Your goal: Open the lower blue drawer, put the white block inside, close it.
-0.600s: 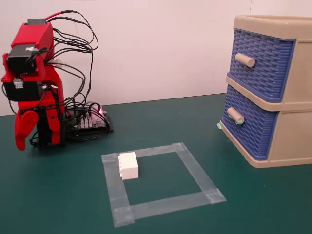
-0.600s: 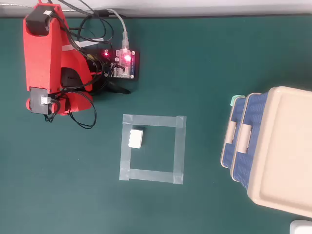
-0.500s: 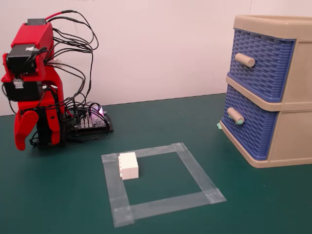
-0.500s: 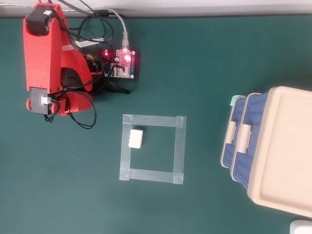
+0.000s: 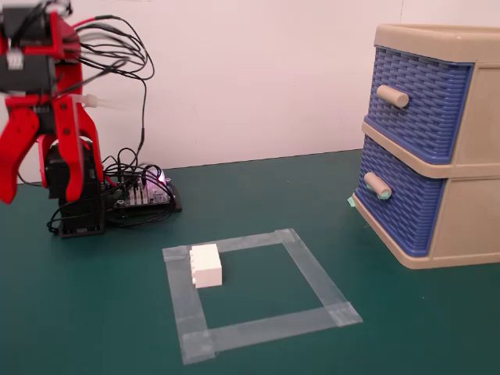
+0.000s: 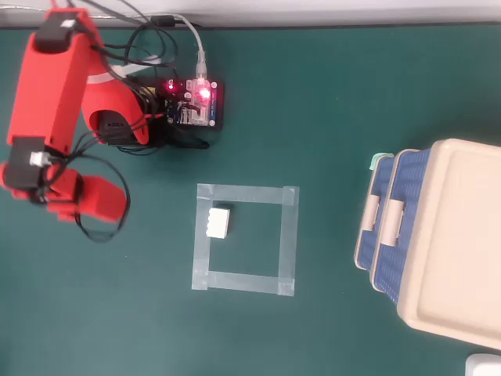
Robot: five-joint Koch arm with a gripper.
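The white block lies on the green table inside the left edge of a tape square; it also shows in the overhead view. The lower blue drawer sits shut in the beige cabinet at the right, its peg handle tipped teal. In the overhead view its front shows at the cabinet's left side. My red gripper hangs at the far left with its jaws spread, open and empty, well left of the block; the overhead view shows it too.
The upper blue drawer with a plain beige handle is shut too. A clear tape square marks the table's middle. A controller board with cables sits beside the arm's base. A white object shows at the bottom right corner.
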